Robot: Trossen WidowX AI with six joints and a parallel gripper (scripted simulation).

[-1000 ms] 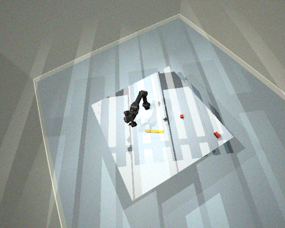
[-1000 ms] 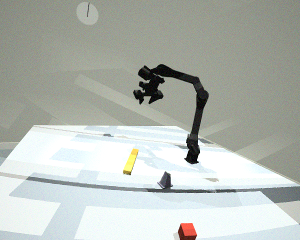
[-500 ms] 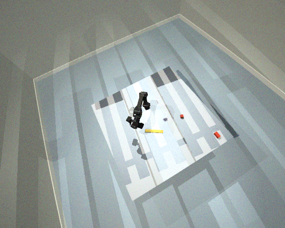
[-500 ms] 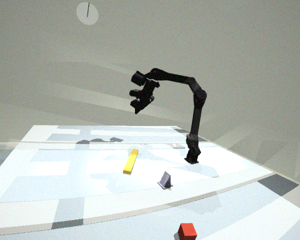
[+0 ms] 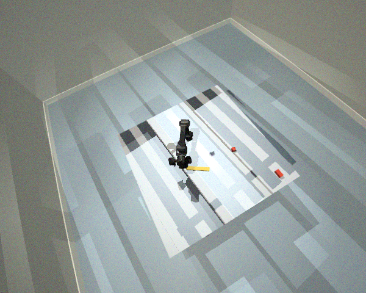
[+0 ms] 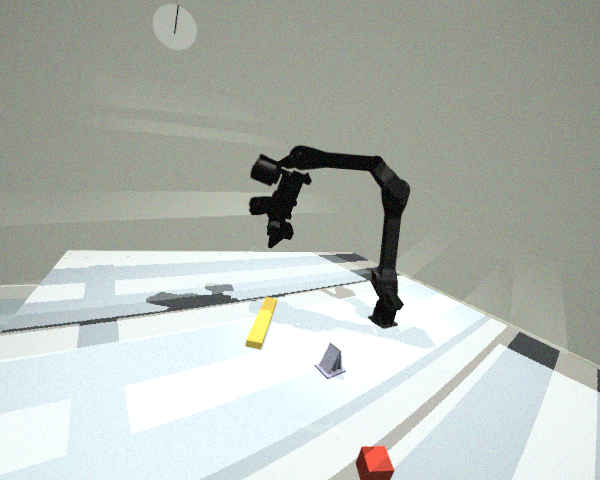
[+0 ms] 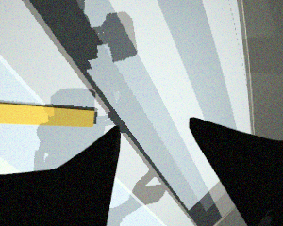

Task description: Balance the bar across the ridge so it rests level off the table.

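Note:
The yellow bar [image 5: 198,168] [image 6: 261,324] lies flat on the table. Its end also shows at the left in the wrist view [image 7: 42,115], left of the left fingertip. The ridge [image 5: 212,153] [image 6: 331,360], a small grey-purple wedge on a flat base, stands on the table apart from the bar, with nothing on it. My gripper [image 6: 280,238] [image 7: 154,125] is open, with nothing between its fingers. It hangs high above the table, off one end of the bar, pointing down at a tilt. The ridge is outside the wrist view.
A red cube [image 5: 233,149] [image 6: 375,463] stands on the table beyond the ridge from the bar. A red block [image 5: 279,173] lies near the table's right corner in the top view. The arm's base [image 6: 384,317] stands behind the ridge in the exterior view. Striped light and shadows cross the table.

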